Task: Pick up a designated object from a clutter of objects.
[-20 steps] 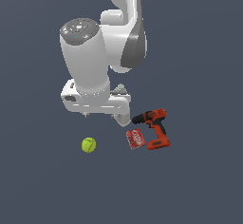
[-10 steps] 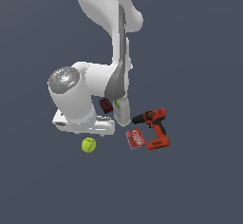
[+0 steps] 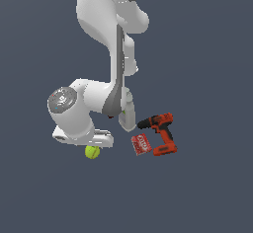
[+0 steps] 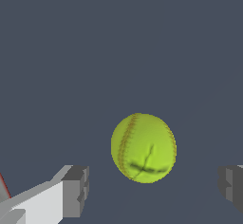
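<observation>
We see a uniform dark slate-blue ground (image 3: pixel 207 192) filling both views, with no visible walls, windows, furniture or horizon. Its surface is flat and untextured. We note even, diffuse lighting, and no distinct cast shadows can be made out on it.

The yellow-green ball (image 3: pixel 92 152) rests on the dark ground, its top hidden under the arm in the exterior view. In the wrist view the ball (image 4: pixel 143 147) shows a stitched curved seam and a dark mark. To the exterior view's right lie the white bottle (image 3: pixel 127 114), red box (image 3: pixel 141 144) and orange-black drill (image 3: pixel 161 133), well apart from it.
</observation>
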You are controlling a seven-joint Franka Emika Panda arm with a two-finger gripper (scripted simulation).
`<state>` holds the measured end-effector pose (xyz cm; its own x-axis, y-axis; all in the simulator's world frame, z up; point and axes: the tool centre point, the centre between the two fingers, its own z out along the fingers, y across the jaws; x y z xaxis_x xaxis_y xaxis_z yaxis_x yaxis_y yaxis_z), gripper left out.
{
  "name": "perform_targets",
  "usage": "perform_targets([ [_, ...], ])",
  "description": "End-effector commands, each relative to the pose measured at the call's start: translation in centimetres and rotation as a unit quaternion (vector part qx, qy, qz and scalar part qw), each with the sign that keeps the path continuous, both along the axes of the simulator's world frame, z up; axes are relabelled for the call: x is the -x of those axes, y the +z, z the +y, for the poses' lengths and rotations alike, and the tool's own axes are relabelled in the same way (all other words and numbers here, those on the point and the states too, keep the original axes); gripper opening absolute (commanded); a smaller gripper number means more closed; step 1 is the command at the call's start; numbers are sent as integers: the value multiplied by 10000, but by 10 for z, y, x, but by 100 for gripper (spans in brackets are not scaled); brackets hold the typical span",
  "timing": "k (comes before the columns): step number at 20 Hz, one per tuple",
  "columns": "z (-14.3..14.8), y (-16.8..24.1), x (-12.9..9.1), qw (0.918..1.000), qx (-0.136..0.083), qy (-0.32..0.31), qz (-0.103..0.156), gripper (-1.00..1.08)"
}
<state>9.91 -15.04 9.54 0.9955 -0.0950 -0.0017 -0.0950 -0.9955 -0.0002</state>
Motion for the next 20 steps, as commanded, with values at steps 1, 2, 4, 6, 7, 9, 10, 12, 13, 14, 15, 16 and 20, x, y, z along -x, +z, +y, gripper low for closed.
perform_targets([
  [1,-2,-4,-1,10000,2,0,-8,100],
  [2,-2,-4,-1,10000,2,0,-8,100],
  [4,-2,-3,0,10000,1,-2,-2,100],
  [6,-2,-7,0,10000,1,-2,-2,100],
  [7,-2,-10,0,10000,1,-2,-2,100],
  [9,-2,-18,0,10000,1,-2,-2,100],
  [10,-2,-23,0,10000,1,-2,-2,100],
  [12,-2,-35,0,10000,1,-3,-5,100],
  [13,-2,-41,0,10000,1,-3,-5,100],
  [14,-2,-45,1,10000,1,-3,-5,100],
  [15,-2,-49,0,10000,1,-3,-5,100],
  [16,-2,-51,0,10000,2,-2,-8,100],
  [20,-2,-54,-1,10000,2,-2,-8,100],
])
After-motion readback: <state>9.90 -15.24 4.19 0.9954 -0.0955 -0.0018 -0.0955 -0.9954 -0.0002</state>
